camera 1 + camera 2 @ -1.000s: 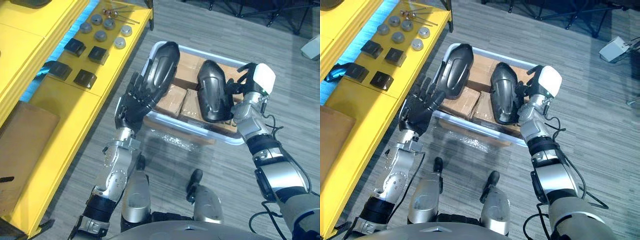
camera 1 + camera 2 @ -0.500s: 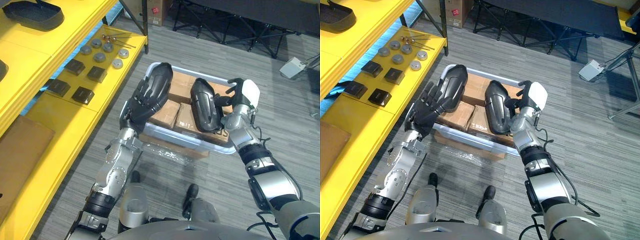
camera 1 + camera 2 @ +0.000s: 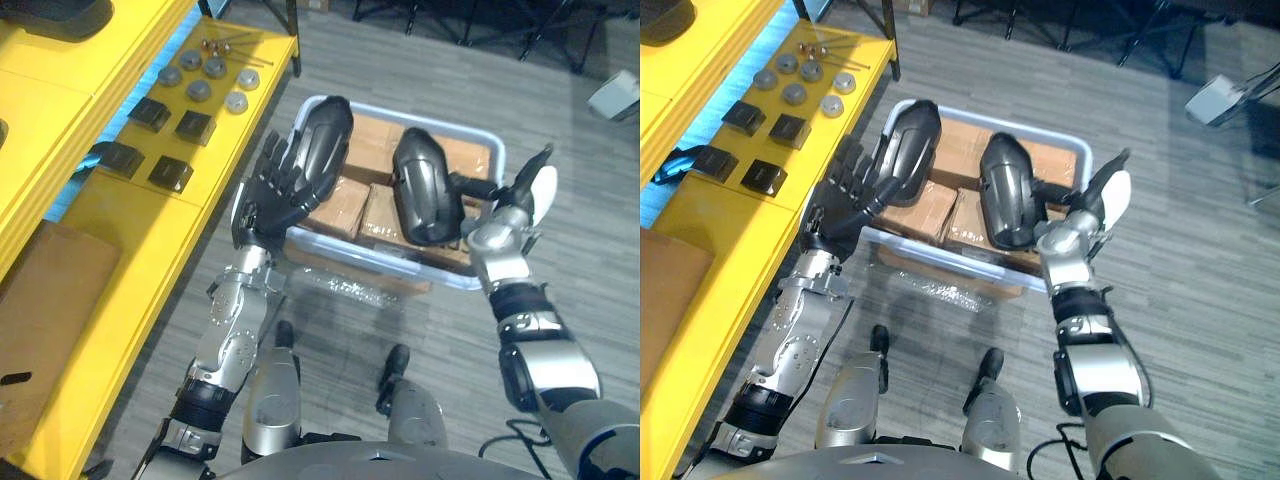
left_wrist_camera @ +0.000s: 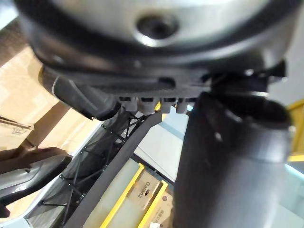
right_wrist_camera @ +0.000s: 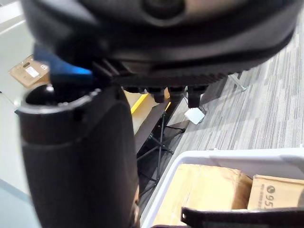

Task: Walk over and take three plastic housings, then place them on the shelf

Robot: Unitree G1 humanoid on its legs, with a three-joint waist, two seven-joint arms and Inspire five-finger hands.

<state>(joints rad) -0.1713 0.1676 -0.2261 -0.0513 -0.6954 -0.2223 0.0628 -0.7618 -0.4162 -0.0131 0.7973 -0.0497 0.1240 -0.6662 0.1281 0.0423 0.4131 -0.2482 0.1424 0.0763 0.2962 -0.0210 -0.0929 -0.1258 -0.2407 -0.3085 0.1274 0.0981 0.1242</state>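
Yellow shelf (image 3: 100,230) on my left, waiting. My left hand (image 3: 265,195) is released, fingers straight and spread against the left housing (image 3: 322,140), which lies on cardboard boxes (image 3: 345,205) in the bin (image 3: 350,250). The right housing (image 3: 425,190) lies beside it. My right hand (image 3: 500,232) hovers at its outer side, fingers straight, grasping nothing. So I judge 0 of 3 lifted: both pickups and all shelving remain.

Bright, even light falls from above; pale glare streaks the glossy housing (image 3: 322,135) just beyond the left hand (image 3: 263,200).
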